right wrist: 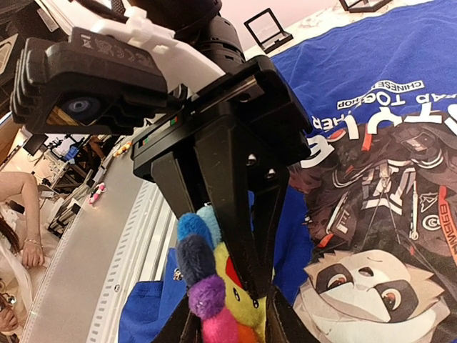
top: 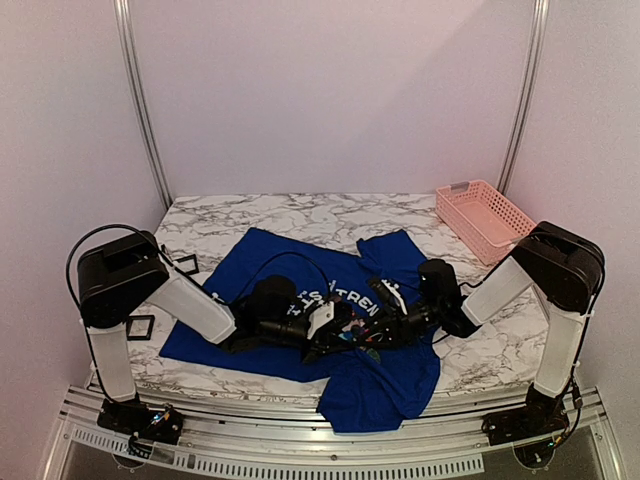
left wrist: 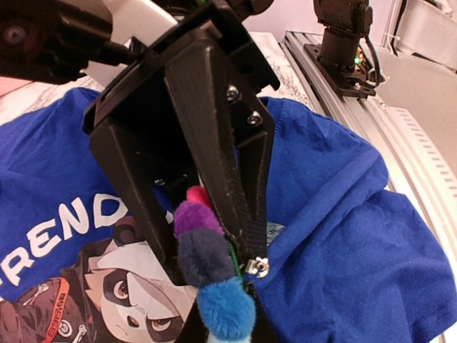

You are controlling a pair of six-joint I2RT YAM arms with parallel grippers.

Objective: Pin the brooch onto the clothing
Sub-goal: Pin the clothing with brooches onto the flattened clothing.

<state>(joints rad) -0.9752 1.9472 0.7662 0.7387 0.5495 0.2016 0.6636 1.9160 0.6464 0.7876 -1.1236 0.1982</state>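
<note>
At the left, the left end effector (right wrist: 237, 277) is clamped shut on the brooch (right wrist: 214, 289), which hangs mid-scene just over the T-shirt (top: 270, 262), beside its chest print (left wrist: 107, 286). The right end effector (left wrist: 211, 250) meets it head-on, with a finger on each side of the fuzzy petals. I cannot tell whether those fingers press on it. The brooch's long axis seems to run along the line between the two arms, both equally near it, so fabric and pin must meet right here. The shirt lies rumpled on the marble counter (top: 330, 215), with a pink basket (top: 487, 222) at the far right.
</note>
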